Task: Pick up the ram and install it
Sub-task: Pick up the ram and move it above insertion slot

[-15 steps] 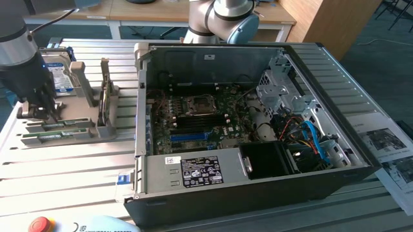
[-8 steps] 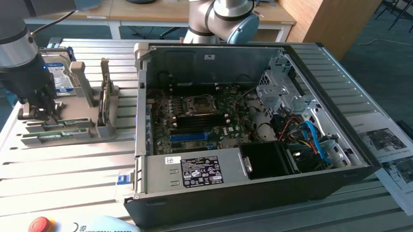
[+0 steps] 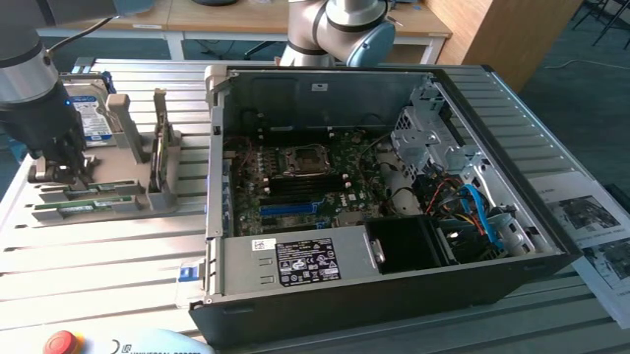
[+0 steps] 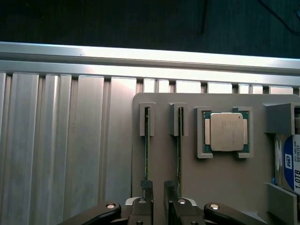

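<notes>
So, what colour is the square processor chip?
The processor chip is silver, green-edged; clearest in the wrist view.

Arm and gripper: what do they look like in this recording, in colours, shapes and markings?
The arm has silver-grey tube sections and a rounded joint with a light blue cap. Its wrist section is a silver cylinder with a dark band. The gripper is black and blocky. In the wrist view its two fingers are black and slim, on linkages with round silver bolt heads.
</notes>
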